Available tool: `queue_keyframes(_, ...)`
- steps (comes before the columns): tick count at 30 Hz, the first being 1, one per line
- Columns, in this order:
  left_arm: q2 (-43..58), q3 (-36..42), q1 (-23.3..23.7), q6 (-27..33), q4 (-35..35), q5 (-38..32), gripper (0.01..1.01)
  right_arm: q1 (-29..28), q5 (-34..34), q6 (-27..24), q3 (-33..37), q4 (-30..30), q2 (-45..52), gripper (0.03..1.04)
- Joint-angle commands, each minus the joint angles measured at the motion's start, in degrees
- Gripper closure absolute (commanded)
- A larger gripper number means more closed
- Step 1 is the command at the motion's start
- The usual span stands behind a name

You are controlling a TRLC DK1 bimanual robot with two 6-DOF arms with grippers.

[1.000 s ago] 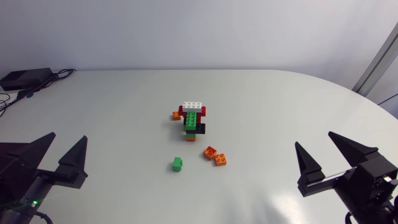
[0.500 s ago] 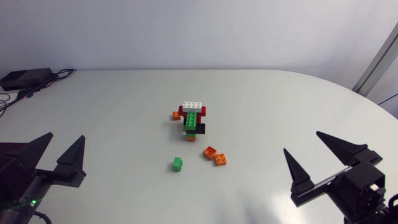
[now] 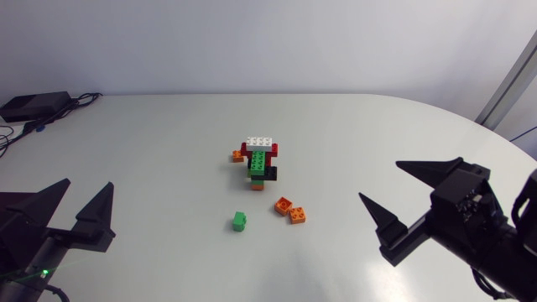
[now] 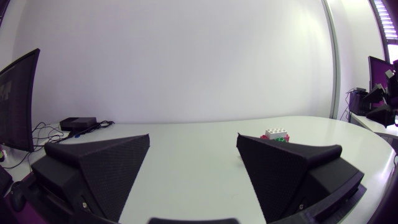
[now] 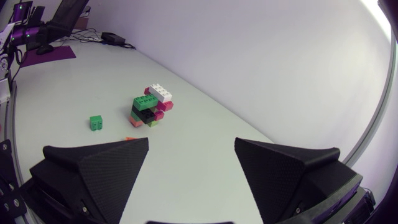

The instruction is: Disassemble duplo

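Black left gripper and right gripper both gape, empty, well apart from the duplo stack at mid-bench. As I judge it, pulling the top brick with one gripper while nothing pins the base would tip or drag the whole stack, perhaps into the loose green brick and orange pair near it. The stack has a white brick on top, red below it, then green, black and orange, stepped unevenly.

duplo stack | open table both sides | green brick, orange bricks near
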Motion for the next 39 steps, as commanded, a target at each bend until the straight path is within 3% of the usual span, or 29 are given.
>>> queue_keyframes(1,-0.93,-1.15,0.18,0.55,-0.09,-0.08,0.046,1.61,-3.00,1.62,4.36,-0.83,4.77,0.07)
queue_keyframes(6,-0.93,-1.15,0.18,0.55,-0.09,-0.08,0.046,1.70,-13.90,4.44,11.13,-0.74,15.41,0.07)
queue_keyframes(12,-1.02,-1.15,0.27,0.37,0.17,-0.08,0.046,2.05,-16.71,6.99,19.65,6.73,34.22,0.07)
queue_keyframes(17,-1.11,-1.24,1.24,2.04,2.01,-0.08,0.046,2.23,-20.66,-1.10,26.86,8.84,48.28,0.07)
queue_keyframes(23,-1.11,-1.24,0.45,1.69,1.31,-0.08,0.046,2.23,-20.75,-7.96,35.83,4.80,63.05,0.07)
queue_keyframes(31,-1.02,-1.24,0.36,1.69,1.22,0.00,0.046,1.44,-23.74,-16.31,37.23,5.23,72.63,0.07)
queue_keyframes(39,-1.02,-1.24,0.45,1.78,1.31,0.00,0.046,1.09,-23.74,-18.41,38.11,10.16,76.40,0.07)
